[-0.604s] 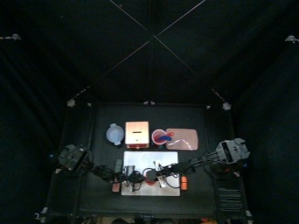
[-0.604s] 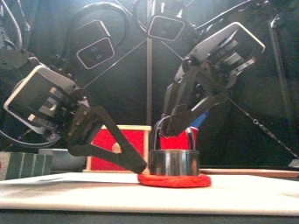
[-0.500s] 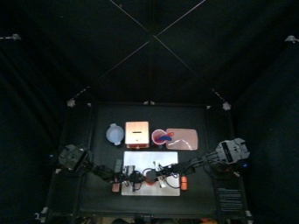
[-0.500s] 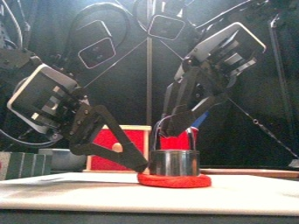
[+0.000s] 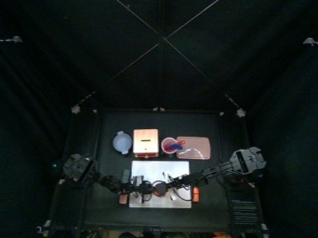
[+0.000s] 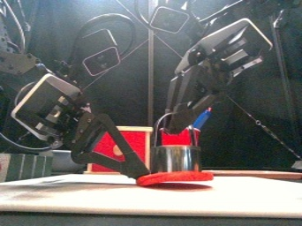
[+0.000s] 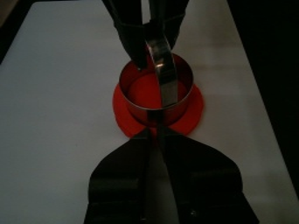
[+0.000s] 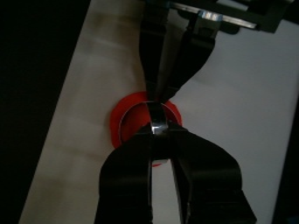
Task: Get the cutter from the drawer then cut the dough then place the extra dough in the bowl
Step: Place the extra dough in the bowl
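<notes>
Two grippers meet at one spot near the middle of the white cutting board (image 6: 253, 190). Item one: the right gripper (image 6: 176, 126) comes down from 1 o'clock with its jaws clamped on the wire handle of the round metal cutter (image 6: 177, 157). Item two: the cutter stands upright on the red dough (image 6: 174, 180), which is tilted with its right side raised off the board, with a red rim showing all round the metal wall. Item three: the left gripper (image 7: 152, 131) enters low from 9 o'clock, jaws pressed together, tips resting on the dough's outer rim at its 9 o'clock edge, just beside the cutter; whether any dough is pinched between them cannot be determined. Behind the board stand the wooden box (image 5: 147, 142) at 12 o'clock, the blue-grey bowl (image 5: 121, 142) at 11 o'clock and the pink tray (image 5: 200, 149) at 1 o'clock, the last with a red cup (image 5: 174, 144) just to its left.
</notes>
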Controlling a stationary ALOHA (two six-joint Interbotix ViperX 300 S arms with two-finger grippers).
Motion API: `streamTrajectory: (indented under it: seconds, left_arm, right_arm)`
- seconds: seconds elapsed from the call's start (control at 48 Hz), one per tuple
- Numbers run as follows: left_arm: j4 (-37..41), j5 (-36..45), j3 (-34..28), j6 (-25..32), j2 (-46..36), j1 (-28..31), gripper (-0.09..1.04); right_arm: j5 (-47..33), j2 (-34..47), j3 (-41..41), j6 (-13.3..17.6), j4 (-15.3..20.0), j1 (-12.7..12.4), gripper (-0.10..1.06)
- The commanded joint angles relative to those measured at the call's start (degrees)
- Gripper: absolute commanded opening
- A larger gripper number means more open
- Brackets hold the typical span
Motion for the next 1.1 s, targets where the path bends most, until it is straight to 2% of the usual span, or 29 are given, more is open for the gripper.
streamTrajectory:
  seconds: [0.021,0.188,0.354,0.542,0.583,0.667,0.75,0.812,1.0,1.104]
  left_arm:
    - [-0.26,0.26,-0.26,0.09,-0.18,0.53,0.60]
    - [-0.26,0.35,0.09,0.44,-1.05,1.93,0.60]
    - [-0.09,0.35,1.05,3.25,-4.83,5.80,0.60]
    - [-0.18,0.26,1.23,6.94,-7.91,6.68,0.60]
    - [-0.18,0.26,1.41,7.47,-8.26,6.77,0.60]
    - [-0.26,0.35,2.29,8.53,-8.70,7.03,0.60]
    - [-0.18,0.09,2.29,9.32,-9.23,7.56,0.61]
    - [0.00,0.18,1.85,9.67,-8.88,8.61,0.62]
    - [4.75,1.85,-0.18,9.76,-7.12,11.07,0.80]
    - [5.98,5.45,-1.14,9.32,-5.80,12.04,0.82]
  right_arm:
    - [-0.09,-7.47,2.46,0.18,-1.58,-1.85,0.43]
    - [0.70,-13.10,11.69,0.18,-1.49,-6.24,0.43]
    - [0.26,-13.89,18.19,0.18,-1.67,-10.28,0.43]
    - [-0.53,-13.54,18.46,0.26,1.67,-11.25,0.49]
    - [-0.53,-13.54,18.46,0.35,2.55,-11.25,0.54]
    - [-0.79,-13.45,18.11,0.35,4.83,-11.25,0.71]
    - [-0.88,-13.45,17.40,0.35,5.45,-11.25,0.83]
    - [-0.97,-13.45,17.05,0.35,5.36,-11.34,0.83]
    - [-1.14,-13.54,15.38,0.26,6.15,-11.43,0.83]
    - [-2.11,-13.45,15.21,0.18,6.33,-11.43,0.83]
